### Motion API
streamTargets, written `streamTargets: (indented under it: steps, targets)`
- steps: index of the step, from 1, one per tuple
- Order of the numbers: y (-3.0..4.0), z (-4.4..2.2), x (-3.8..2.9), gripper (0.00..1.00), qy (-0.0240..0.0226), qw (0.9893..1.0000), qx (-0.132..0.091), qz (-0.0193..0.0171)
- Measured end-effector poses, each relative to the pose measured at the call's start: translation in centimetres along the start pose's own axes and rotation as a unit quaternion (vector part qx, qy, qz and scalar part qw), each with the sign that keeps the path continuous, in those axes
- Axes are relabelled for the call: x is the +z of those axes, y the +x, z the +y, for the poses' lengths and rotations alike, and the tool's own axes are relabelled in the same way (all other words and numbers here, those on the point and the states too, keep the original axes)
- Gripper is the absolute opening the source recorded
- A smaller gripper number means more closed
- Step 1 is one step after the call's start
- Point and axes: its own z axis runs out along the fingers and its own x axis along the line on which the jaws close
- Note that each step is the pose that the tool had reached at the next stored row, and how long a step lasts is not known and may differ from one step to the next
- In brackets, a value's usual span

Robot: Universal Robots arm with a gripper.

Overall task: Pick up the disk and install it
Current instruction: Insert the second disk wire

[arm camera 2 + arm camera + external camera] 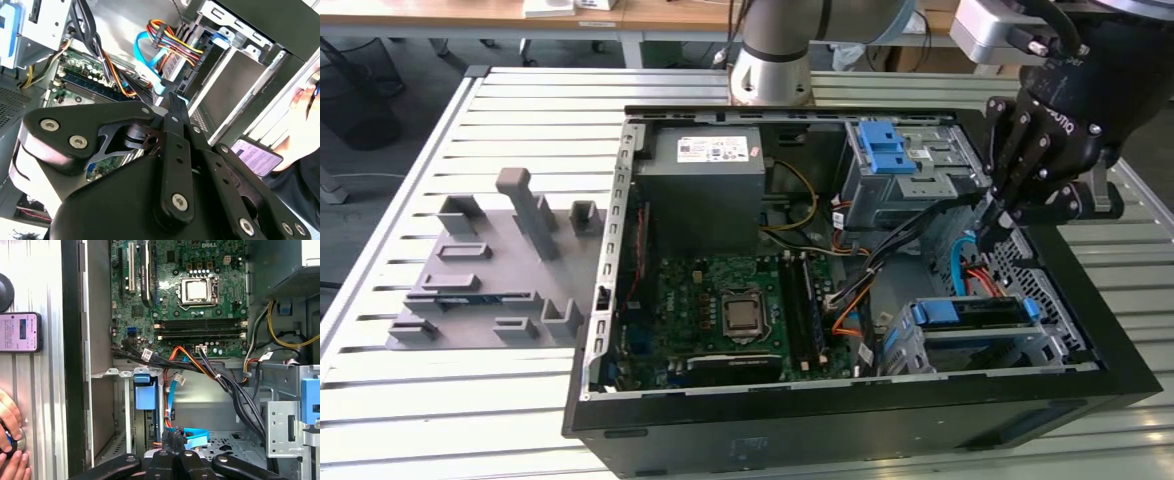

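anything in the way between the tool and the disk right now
Partly. A blue flat cable and an orange-red cable run through the gap between the tool and the disk, which sits in the drive cage at the exterior view's lower right. Nothing rigid shows between them.

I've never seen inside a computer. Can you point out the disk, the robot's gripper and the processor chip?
disk (983, 312): exterior view, on its dark top face.
gripper (997, 222): exterior view, at its fingertips.
processor chip (199, 291): first wrist view, on its silver lid.
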Motion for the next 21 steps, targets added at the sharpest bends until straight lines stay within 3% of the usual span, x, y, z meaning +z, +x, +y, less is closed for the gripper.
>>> streamTargets:
  steps: [6,21]
  targets:
    - [-0.50,0.02,0.06,0.11,0.0000,1.0000,0.000,0.0002]
    - [-0.62,0.03,1.33,0.11,0.0003,1.0000,0.000,0.0071]
